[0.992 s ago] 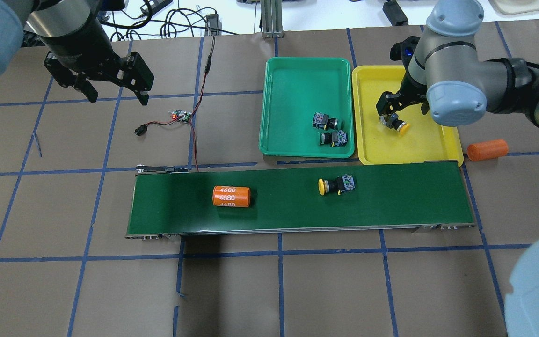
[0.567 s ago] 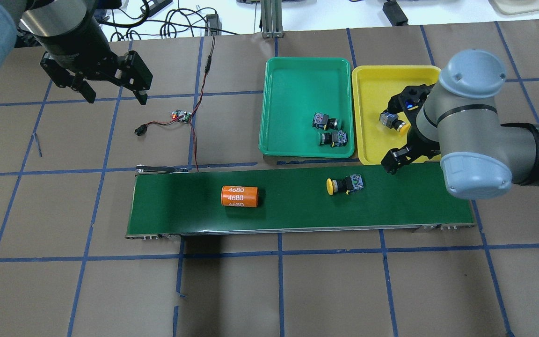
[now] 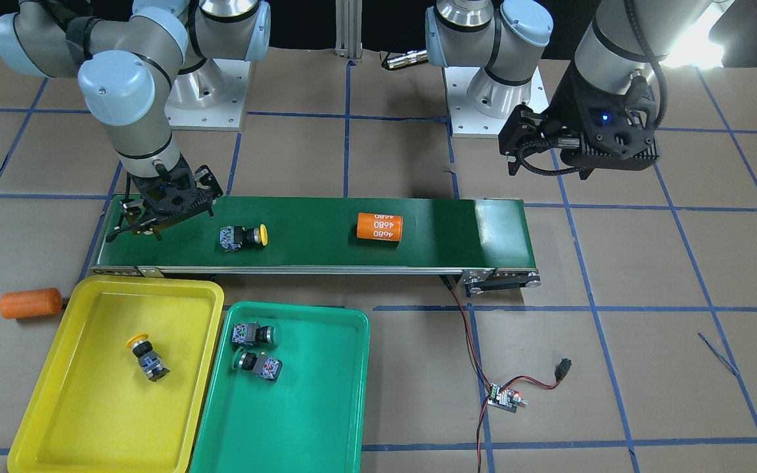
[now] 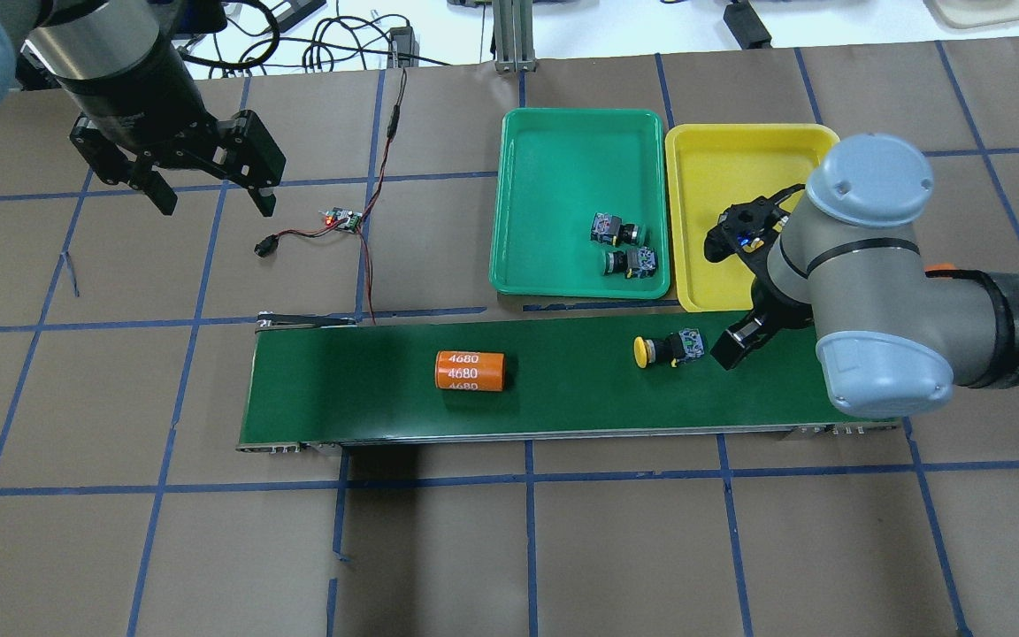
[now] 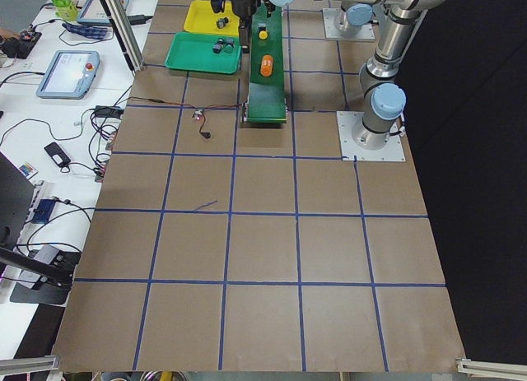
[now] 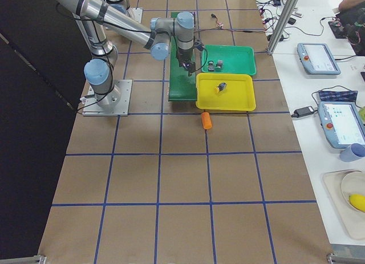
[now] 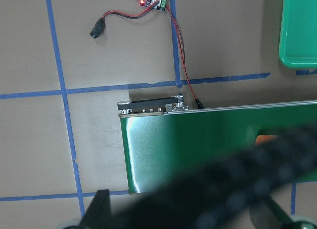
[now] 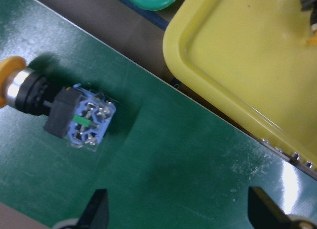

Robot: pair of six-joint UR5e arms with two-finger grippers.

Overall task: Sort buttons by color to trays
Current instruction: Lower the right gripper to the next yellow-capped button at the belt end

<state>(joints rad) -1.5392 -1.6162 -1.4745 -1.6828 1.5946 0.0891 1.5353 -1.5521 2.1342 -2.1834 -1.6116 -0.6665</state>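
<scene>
One yellow button (image 4: 664,349) lies on its side on the dark-green belt (image 4: 368,389); it also shows in the right wrist view (image 8: 59,108) and the front view (image 3: 244,236). My right gripper (image 4: 735,343) hangs open and empty over the belt, just beside that button's contact block, apart from it. The other yellow button (image 3: 144,358) lies in the yellow tray (image 3: 76,407); my arm hides it in the overhead view. Two green buttons (image 4: 616,231) (image 4: 632,261) lie in the green tray (image 4: 563,159). My left gripper (image 4: 215,202) is open and empty, high over the table's far left.
An orange cylinder (image 4: 471,371) marked 4680 lies on the belt left of the button. Another orange cylinder (image 3: 30,303) lies on the table beside the yellow tray. A small controller board (image 4: 343,219) with red and black wires lies under my left gripper's side.
My right gripper has left the yellow tray, where a yellow button stays, and moved across over the belt. The belt's button and orange cylinder have moved right. The left gripper has shifted slightly.
</scene>
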